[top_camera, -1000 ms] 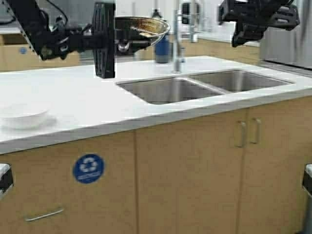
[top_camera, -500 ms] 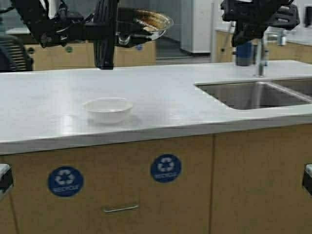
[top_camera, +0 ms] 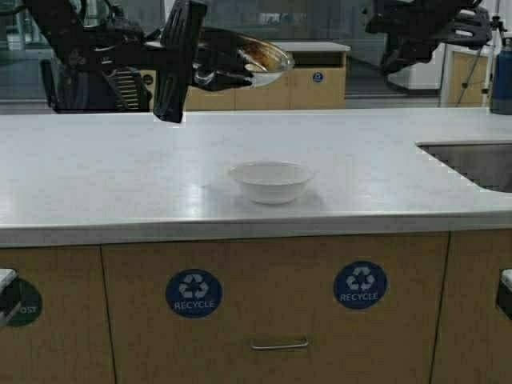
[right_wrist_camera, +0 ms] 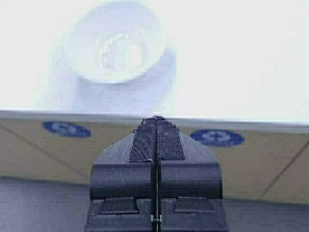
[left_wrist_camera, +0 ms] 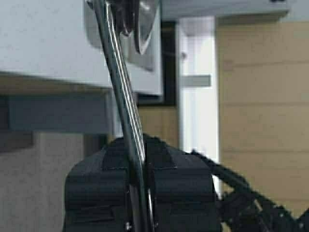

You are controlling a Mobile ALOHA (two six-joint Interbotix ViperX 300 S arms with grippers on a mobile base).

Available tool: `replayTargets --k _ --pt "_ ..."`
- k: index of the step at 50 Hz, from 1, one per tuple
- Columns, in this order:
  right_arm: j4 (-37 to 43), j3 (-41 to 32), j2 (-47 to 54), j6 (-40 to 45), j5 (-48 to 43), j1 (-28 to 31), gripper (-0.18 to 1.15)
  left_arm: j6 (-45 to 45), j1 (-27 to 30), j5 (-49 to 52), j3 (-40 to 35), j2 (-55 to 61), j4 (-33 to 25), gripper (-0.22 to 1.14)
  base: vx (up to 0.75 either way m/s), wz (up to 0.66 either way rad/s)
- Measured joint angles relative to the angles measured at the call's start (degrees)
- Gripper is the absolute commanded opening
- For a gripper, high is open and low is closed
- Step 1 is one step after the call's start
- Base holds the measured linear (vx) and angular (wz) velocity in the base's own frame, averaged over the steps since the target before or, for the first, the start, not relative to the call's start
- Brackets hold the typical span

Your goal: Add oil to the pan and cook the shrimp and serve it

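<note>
Left gripper (top_camera: 214, 66) clamped on the pan (top_camera: 254, 56), held high beyond the white bowl (top_camera: 271, 181) on the counter (top_camera: 112, 172). Right gripper (right_wrist_camera: 155, 126) raised, jaws pressed together, bowl below and ahead.

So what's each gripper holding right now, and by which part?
The left gripper clamps the pan by its handle, raised above the counter. The right gripper is shut and holds nothing.

Overexposed glare on white countertop (right_wrist_camera: 231, 58)
</note>
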Motion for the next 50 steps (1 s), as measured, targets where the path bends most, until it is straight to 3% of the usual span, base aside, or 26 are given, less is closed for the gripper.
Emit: replayTargets --k 7,21,40,50 --pt "0.0 0.0 0.0 1.3 0.0 0.1 0.07 0.0 -0.6 1.8 0.0 0.0 3.2 0.03 0.02 0.09" --pt "-0.1 -0.1 1.6 1.9 -0.4 -0.2 0.07 1.8 -0.1 14.6 -2.4 1.4 6.3 0.03 0.01 0.04" --pt "-0.1 0.8 1.7 1.9 -1.8 -0.1 0.07 3.5 -0.4 18.6 -8.5 8.2 7.4 0.03 0.0 0.01" --pt "-0.1 1.4 1.7 1.9 -2.8 -0.1 0.07 8.5 -1.2 23.3 -10.7 10.3 7.6 0.03 0.0 0.0"
